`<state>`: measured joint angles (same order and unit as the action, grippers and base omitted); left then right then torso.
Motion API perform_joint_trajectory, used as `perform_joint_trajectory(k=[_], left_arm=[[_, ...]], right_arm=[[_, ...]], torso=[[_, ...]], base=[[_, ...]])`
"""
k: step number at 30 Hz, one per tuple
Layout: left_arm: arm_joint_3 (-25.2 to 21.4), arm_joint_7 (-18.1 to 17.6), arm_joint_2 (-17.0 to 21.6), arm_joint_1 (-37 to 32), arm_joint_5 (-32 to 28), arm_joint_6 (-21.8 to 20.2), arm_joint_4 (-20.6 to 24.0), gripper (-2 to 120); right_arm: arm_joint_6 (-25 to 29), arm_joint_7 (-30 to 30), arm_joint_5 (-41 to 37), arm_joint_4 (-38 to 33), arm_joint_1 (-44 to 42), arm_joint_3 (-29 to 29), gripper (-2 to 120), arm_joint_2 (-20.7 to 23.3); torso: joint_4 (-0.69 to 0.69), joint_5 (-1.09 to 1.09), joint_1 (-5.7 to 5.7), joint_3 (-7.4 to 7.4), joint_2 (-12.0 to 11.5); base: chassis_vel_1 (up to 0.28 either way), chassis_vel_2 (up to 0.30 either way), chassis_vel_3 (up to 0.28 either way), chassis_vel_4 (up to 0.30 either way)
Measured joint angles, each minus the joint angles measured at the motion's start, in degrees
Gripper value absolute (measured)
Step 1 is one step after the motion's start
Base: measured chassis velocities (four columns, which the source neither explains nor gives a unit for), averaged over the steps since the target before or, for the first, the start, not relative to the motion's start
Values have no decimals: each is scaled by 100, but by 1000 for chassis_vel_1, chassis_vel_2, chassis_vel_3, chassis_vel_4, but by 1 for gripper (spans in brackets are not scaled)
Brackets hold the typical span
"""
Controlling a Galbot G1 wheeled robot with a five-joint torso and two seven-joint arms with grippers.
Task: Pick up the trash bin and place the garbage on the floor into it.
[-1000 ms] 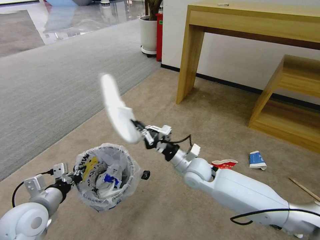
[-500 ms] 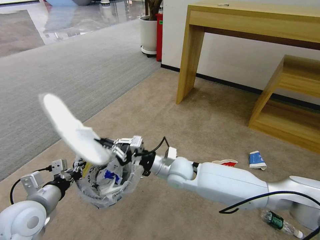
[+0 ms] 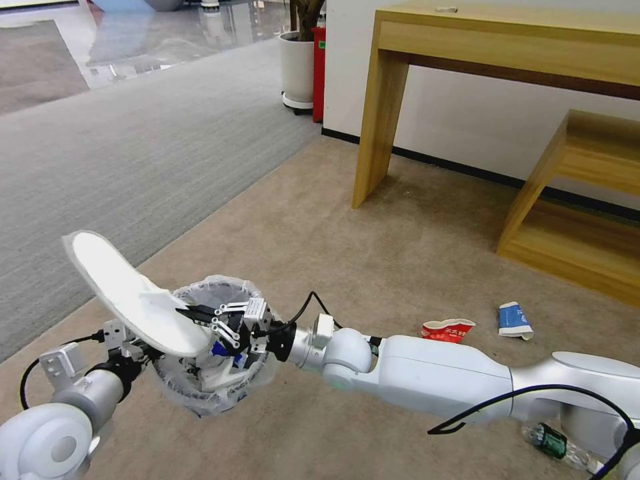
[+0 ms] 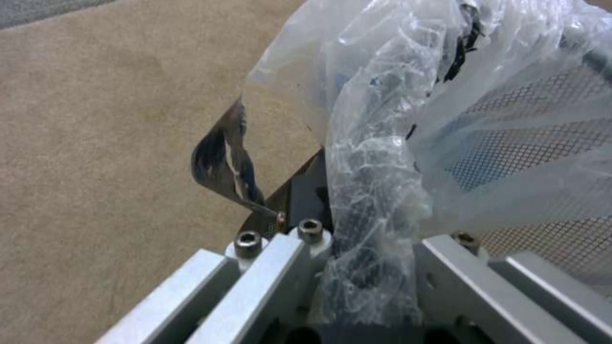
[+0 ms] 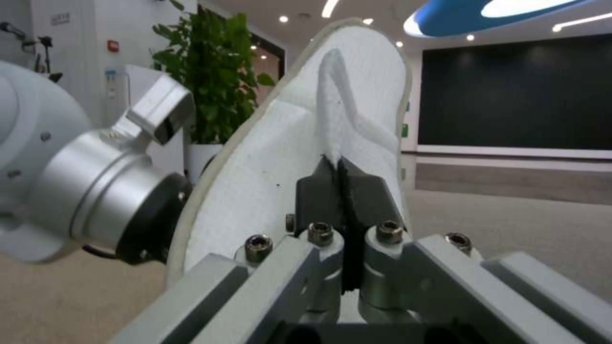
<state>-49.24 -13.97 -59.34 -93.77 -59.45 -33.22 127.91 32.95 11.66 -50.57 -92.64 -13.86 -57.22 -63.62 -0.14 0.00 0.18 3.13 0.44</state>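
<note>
1. Slipper (image 3: 127,293) (white) sits pinched in the right gripper (image 3: 190,313), over the bin (image 3: 230,387).
2. Left gripper (image 4: 357,258) clamps the bin's rim and liner, above the floor (image 3: 400,240).

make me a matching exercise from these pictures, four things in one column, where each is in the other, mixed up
Things:
1. white slipper
2. trash bin
3. red paper cup
4. blue paper cup

Places:
A. held up by the left gripper
B. on the beige carpet, nearest the low wooden shelf
C. clamped in the right gripper over the bin
D. on the carpet, just beyond the right arm

Pairs: 1-C, 2-A, 3-D, 4-B
</note>
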Motion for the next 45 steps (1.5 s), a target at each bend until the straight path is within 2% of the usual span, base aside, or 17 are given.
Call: perform_joint_trajectory(k=[25,45], left_arm=[[-91,-6,-56,-92,-37,0,161,1],[-108,-29,-99,-110,-65,1,192,1]], right_arm=[[213,124,323,394,-182,138,0,155],[228,70,540,386,-223,173,0,238]], torso=[[0,0,0,0,0],[0,0,0,0,0]], base=[[0,0,0,0],[0,0,0,0]])
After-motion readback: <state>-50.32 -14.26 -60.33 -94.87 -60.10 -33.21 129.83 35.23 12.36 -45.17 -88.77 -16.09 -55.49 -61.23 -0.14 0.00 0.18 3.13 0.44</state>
